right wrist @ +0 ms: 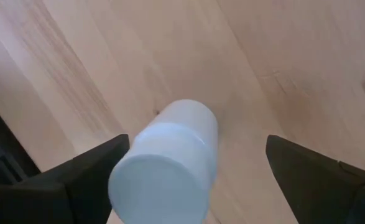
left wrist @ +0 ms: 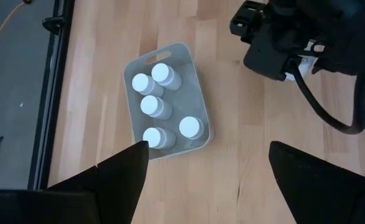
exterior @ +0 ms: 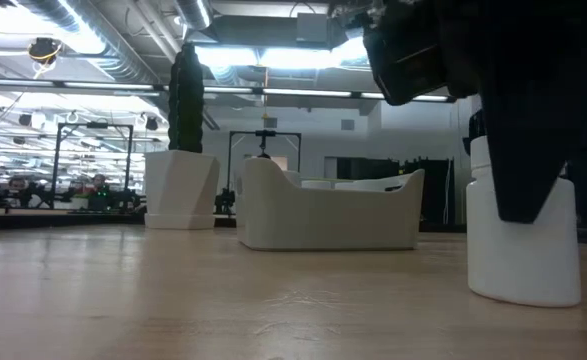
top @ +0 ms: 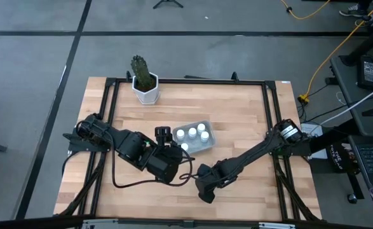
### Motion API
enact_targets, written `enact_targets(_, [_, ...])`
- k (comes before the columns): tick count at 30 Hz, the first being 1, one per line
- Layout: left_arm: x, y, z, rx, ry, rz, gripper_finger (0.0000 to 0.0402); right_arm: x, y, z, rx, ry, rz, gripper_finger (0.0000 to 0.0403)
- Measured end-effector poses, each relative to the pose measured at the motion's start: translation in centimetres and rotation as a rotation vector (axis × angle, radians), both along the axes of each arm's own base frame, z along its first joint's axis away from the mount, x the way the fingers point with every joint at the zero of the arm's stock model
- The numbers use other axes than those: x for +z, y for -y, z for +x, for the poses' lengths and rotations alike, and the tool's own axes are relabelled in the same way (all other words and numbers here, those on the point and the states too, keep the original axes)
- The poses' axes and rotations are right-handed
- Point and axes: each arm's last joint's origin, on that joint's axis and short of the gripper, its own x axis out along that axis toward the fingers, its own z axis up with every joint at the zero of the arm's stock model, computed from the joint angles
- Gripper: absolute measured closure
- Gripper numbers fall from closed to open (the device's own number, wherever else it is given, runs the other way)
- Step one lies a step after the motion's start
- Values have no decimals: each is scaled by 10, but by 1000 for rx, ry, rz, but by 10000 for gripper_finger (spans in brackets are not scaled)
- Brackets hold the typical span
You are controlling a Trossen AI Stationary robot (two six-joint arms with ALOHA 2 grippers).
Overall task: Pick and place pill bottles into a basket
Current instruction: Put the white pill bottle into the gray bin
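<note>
The right pincer [right wrist: 194, 168] hangs low over the front of the wooden surface [top: 237, 108], fingers spread wide on either side of the last loose pill bottle [right wrist: 166, 165], and nothing is gripped yet. That bottle stands upright on the wood, well apart from the basket [top: 206, 141], with its cap pointing up between the fingers. From the low view a dark finger sits right against its side, so this looks like the lineup for a squeeze on the body just under the cap.

The left pincer [left wrist: 204, 171] hovers high above the basket, fingers also spread and carrying nothing. My guess is it parks there to stay clear of the other arm's path while watching the bin.

Now the count: 5 bottles [left wrist: 152, 106] stand upright inside the basket, caps up, packed close together, and 1 is still out on the surface, which makes 6. There is 1 basket, near the middle of the surface. There is also 1 white pot with a cactus [top: 144, 86] at the far edge, well away from the action.

By that tally the job looks nearly finished, with 1 pick left to go.
</note>
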Motion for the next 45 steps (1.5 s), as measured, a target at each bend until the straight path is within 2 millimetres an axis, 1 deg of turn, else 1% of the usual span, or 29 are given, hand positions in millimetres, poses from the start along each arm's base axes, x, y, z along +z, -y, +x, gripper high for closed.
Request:
enact_targets(4, [0,0,0,0,0,0,77,0,0,1,0,5,3,42])
enact_targets(7, [0,0,0,0,0,0,77,0,0,1,-4,2,8,79])
enact_targets(9, [0,0,0,0,0,0,77,0,-1,0,0,-6,22,118])
enact_targets(11, [0,0,0,-1,0,0,77,2,-1,1,9,-10,24,169])
enact_targets(13, [0,0,0,-1,0,1,77,9,-3,4,48,6,22,228])
enact_targets(14, [0,0,0,-1,-1,1,77,15,-4,6,75,20,22,239])
enact_targets(18, [0,0,0,-2,-1,1,77,44,-6,13,181,52,-37,238])
enact_targets(21, [0,0,0,-2,-1,0,77,71,-2,16,233,56,-104,238])
enact_targets(26, [0,3,-2,-12,-1,1,77,114,16,18,295,42,-236,238])
enact_targets(29, [0,6,-3,-22,-2,1,77,130,32,23,334,49,-276,238])
enact_targets(32, [0,9,-4,-29,-1,0,77,137,49,29,368,51,-297,238])
enact_targets(39, [1,18,-11,-40,10,-12,77,137,88,43,450,52,-334,238])
enact_targets(41, [6,17,-15,-32,32,-13,77,137,100,46,463,47,-344,238])
enact_targets(45, [26,11,-34,16,132,-12,77,137,120,53,478,62,-325,238])
